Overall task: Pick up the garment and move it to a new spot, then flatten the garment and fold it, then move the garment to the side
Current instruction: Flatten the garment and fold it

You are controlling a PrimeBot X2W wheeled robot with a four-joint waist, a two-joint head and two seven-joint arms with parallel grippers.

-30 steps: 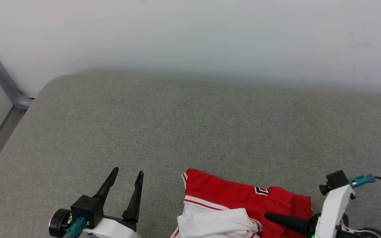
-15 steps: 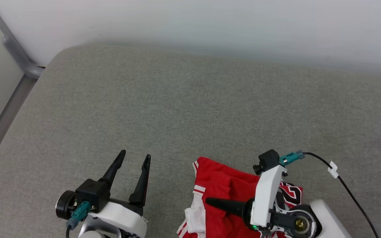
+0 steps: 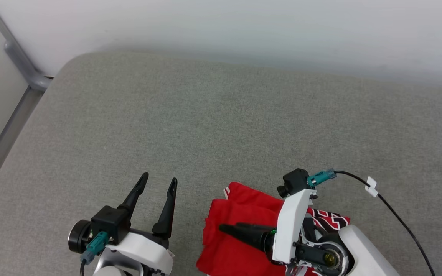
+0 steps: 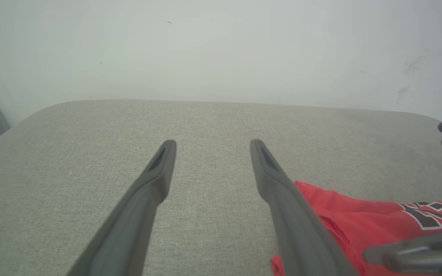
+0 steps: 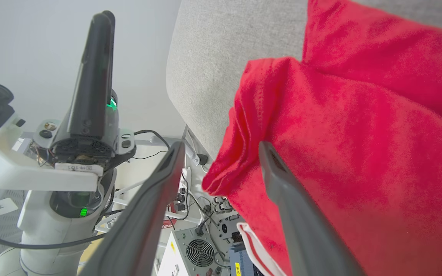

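Garment (image 3: 240, 211) folded over — under right hand (image 5: 221, 147), splayed

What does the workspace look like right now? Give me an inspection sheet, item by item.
Surface: grey fabric pad, mostly bare.
Job's things: red shirt folded over at the near edge, partly hanging over it.
Clutter: nothing seen.
Grippers: left gripper open, beside the shirt and apart from it; right gripper open, at the shirt's hanging fold.
Cables: black cable with a white tag runs from the right wrist over the pad.
Surroundings: pale wall; grey rail at left; fan box and wiring below the edge.
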